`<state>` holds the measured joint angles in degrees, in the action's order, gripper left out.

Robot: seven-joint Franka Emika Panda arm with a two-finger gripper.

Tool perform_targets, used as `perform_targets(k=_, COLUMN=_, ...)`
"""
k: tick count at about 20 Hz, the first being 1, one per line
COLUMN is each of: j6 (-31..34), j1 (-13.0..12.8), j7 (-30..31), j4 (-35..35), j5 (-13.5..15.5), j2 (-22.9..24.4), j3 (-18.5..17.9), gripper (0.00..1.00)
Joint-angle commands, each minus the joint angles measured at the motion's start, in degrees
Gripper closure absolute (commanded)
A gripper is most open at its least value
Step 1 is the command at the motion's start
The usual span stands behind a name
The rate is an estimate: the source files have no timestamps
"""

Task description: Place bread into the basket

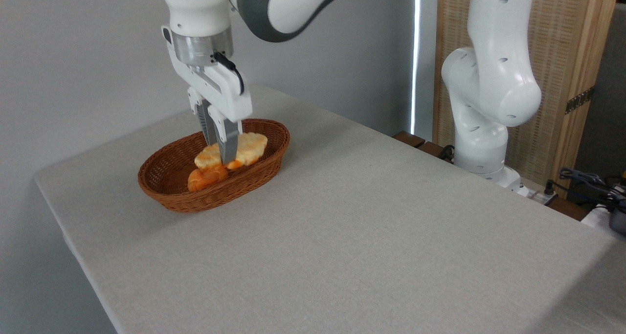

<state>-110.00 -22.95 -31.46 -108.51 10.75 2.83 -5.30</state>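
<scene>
Bread hangs in my gripper, pinched tight between the two fingers. It is long, flat and pale gold, with a bumpy top and orange-brown edges. I hold it over the brown woven basket, just above a small round orange bun. The basket sits on the grey worktop.

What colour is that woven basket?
Reddish-brown wicker, the basket shows best in the fixed camera view.
</scene>
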Motion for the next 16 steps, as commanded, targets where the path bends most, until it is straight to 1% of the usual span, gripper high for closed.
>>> perform_targets(k=1, j6=0.6, j1=-0.2, j7=2.7, j4=0.9, j5=0.6, j2=-0.9, j3=5.6, gripper=0.44)
perform_targets(k=2, j6=0.4, j1=-0.2, j7=3.9, j4=0.9, j5=0.2, j2=-1.3, j3=7.0, gripper=0.28)
perform_targets(k=3, j6=0.2, j1=-0.2, j7=4.9, j4=0.9, j5=0.0, j2=-1.6, j3=7.9, gripper=0.21)
perform_targets(k=4, j6=-0.4, j1=-0.2, j7=5.3, j4=0.9, j5=-0.2, j2=-1.8, j3=8.8, gripper=0.08)
perform_targets(k=5, j6=-0.6, j1=-0.2, j7=5.3, j4=0.9, j5=-1.2, j2=-2.1, j3=9.9, gripper=0.0)
perform_targets(k=6, j6=-0.7, j1=-0.2, j7=5.3, j4=1.0, j5=-3.1, j2=-2.4, j3=10.7, gripper=0.0)
perform_targets(k=7, j6=-0.8, j1=-0.2, j7=5.3, j4=0.9, j5=-4.2, j2=-2.5, j3=11.5, gripper=0.0)
perform_targets(k=8, j6=-0.8, j1=-0.1, j7=5.3, j4=0.9, j5=-4.6, j2=-2.7, j3=12.1, gripper=0.0)
perform_targets(k=16, j6=-0.7, j1=-0.1, j7=5.5, j4=0.9, j5=-4.4, j2=-2.7, j3=12.3, gripper=0.0)
